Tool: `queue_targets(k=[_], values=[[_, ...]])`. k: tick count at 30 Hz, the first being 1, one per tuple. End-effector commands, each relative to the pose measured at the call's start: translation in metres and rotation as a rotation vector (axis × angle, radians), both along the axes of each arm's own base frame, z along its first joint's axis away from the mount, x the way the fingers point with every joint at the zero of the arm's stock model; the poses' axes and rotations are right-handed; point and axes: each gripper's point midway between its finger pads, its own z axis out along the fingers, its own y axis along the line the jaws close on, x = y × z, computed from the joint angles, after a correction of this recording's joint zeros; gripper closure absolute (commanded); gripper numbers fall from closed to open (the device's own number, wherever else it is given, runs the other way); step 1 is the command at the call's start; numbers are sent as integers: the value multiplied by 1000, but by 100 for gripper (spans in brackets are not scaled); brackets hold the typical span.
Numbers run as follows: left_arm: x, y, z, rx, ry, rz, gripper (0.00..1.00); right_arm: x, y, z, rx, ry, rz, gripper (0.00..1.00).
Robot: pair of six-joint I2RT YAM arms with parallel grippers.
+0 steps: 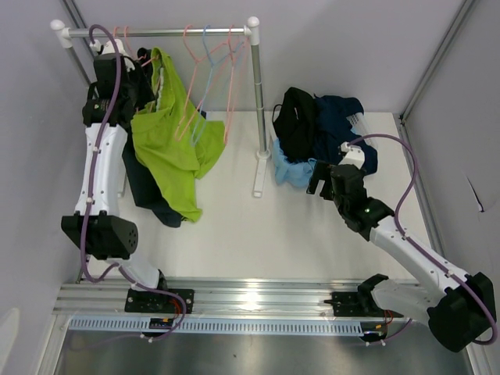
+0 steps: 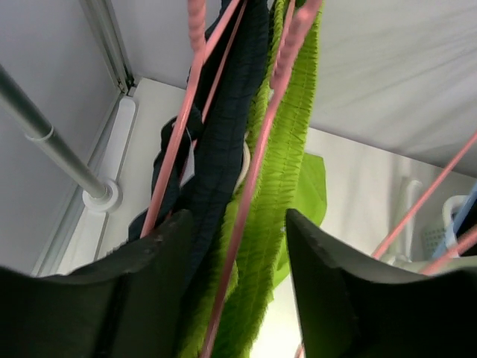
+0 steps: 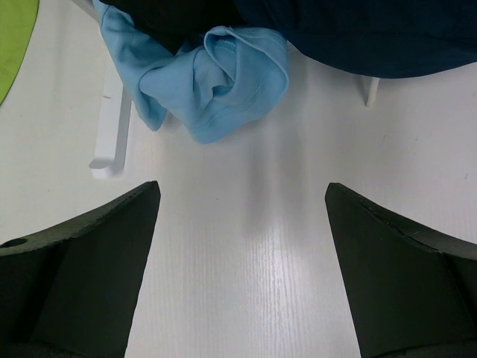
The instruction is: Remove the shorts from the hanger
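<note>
Lit brightly and evenly from above, with only soft, pale shadows under the lime green shorts and the arms on the white worktop, and hot glare along the metal rail at the near edge. Sharp overhead; up close, dark and soft-edged at the left tool and right tool, crisp on cloth ribbing and worktop grain.
</note>
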Motion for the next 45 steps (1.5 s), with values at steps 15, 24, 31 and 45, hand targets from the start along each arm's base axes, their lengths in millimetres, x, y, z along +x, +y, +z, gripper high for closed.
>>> queue_targets(k=[15, 24, 31, 45], values=[[-2, -15, 81, -74, -145, -77, 100, -3, 39, 40, 41, -123, 126, 1], [-43, -32, 118, -93, -214, -126, 100, -74, 189, 183, 185, -432, 535, 1], [-69, -54, 117, -126, -229, -189, 100, -142, 341, 232, 230, -507, 808, 1], [-142, -72, 134, -153, -258, -299, 100, -101, 455, 209, 247, -519, 815, 1]])
